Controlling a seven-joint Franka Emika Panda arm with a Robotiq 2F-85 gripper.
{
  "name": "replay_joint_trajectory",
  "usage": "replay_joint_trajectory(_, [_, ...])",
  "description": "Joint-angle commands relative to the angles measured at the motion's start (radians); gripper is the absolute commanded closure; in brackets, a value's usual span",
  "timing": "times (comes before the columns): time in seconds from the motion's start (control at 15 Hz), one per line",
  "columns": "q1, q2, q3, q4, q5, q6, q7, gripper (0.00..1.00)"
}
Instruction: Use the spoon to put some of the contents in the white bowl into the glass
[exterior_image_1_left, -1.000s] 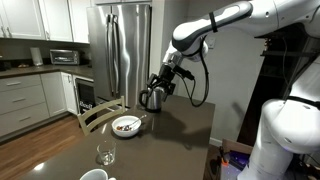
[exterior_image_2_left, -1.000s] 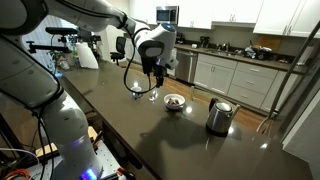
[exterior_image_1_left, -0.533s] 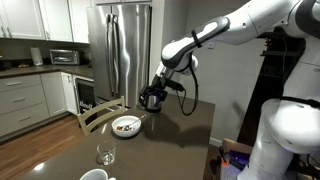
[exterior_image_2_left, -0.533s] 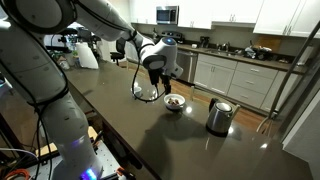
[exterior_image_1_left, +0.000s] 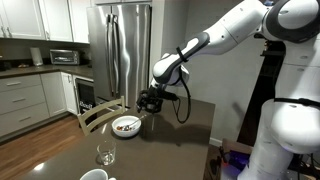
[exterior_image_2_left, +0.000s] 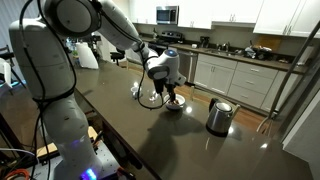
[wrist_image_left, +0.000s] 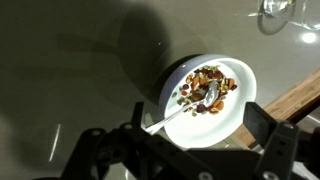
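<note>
The spoon (wrist_image_left: 186, 110) lies in the white bowl (wrist_image_left: 236, 116), its head among the contents (wrist_image_left: 210, 78) and its thin handle leaning out over the rim toward my side. I think the trouble can come from this handle. It is slender and shiny, so if I come down a little off its line, my jaws can close on the rim instead. They could also push the bowl along the desk (wrist_image_left: 70, 60) and throw some bits out. The glass (wrist_image_left: 280, 12) is, I judge, a danger for afterwards: it stands near the bowl, and a small knock could tip it.

My gripper (wrist_image_left: 197, 124) is released, the jaws wide apart and holding nothing, one on each side of the bowl in the wrist view. In an exterior view my arm (exterior_image_1_left: 215, 40) reaches far out, and the wrist is bent down so the jaws hang well above the bowl's edge, apart from it as far as I can tell.
</note>
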Motion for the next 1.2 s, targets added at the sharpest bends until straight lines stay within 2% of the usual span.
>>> replay_joint_trajectory(0.0, [-0.020, 0.010, 0.019, 0.008, -0.009, -0.002, 0.005, 0.00])
replay_joint_trajectory(0.2, [-0.021, 0.018, 0.020, 0.015, -0.010, -0.002, 0.005, 0.00])
replay_joint_trajectory(0.33, [-0.023, 0.030, 0.015, 0.008, -0.019, 0.046, 0.008, 0.00])
replay_joint_trajectory(0.6, [-0.046, 0.058, 0.014, 0.019, 0.057, 0.122, -0.015, 0.00])
replay_joint_trajectory(0.8, [-0.063, 0.077, 0.008, 0.045, 0.240, 0.093, -0.099, 0.00])
replay_joint_trajectory(1.0, [-0.094, 0.109, 0.007, 0.092, 0.470, 0.006, -0.213, 0.00])
replay_joint_trajectory(1.13, [-0.112, 0.139, -0.002, 0.126, 0.577, -0.055, -0.270, 0.00])
